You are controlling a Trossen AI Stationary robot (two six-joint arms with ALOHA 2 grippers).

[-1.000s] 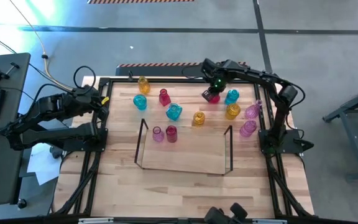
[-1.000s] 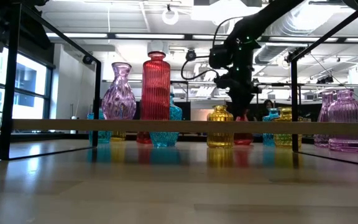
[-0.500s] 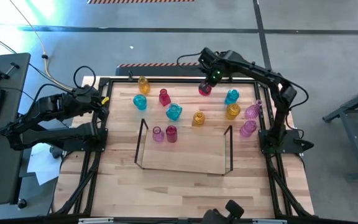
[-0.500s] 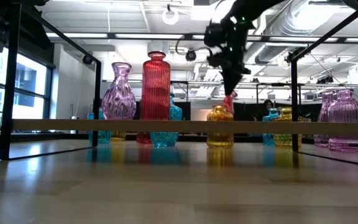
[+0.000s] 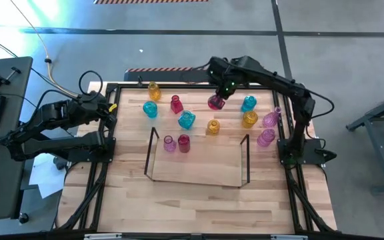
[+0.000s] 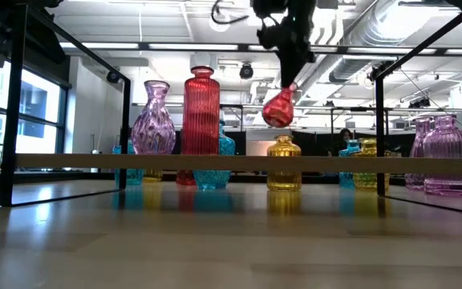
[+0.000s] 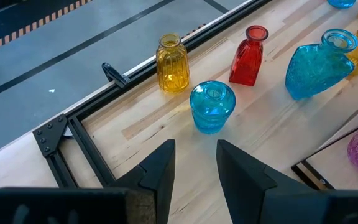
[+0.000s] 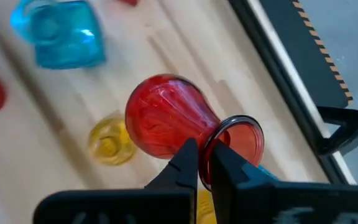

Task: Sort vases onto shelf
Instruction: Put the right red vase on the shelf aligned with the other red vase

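Since one second ago the right gripper (image 5: 217, 95) has risen from low over the back of the table, just right of centre, and shifted a little toward the middle, carrying a round-bodied red vase (image 6: 278, 110) clear of the surface; in the low view the vase now hangs tilted in the air above the row of standing vases. The right wrist view shows the fingers (image 8: 185, 163) pinched narrowly on the flared rim of that red vase (image 8: 166, 123), one finger inside the mouth and one outside. The shelf (image 5: 199, 180) sits at the table centre, with a pink vase (image 5: 169, 143) and a tall red vase (image 5: 183, 143) standing at its far left corner. Beyond it on the table stand a yellow vase (image 5: 154, 91), a round cyan vase (image 5: 151, 109), a red bottle vase (image 5: 176, 104), a large cyan vase (image 5: 187, 120) and an amber vase (image 5: 213, 127); further cyan, amber and pink vases are grouped near the right edge. The left gripper (image 7: 192, 168) waits at the left side of the table, its fingers partly open and holding nothing, pointing toward the round cyan vase (image 7: 212, 106).
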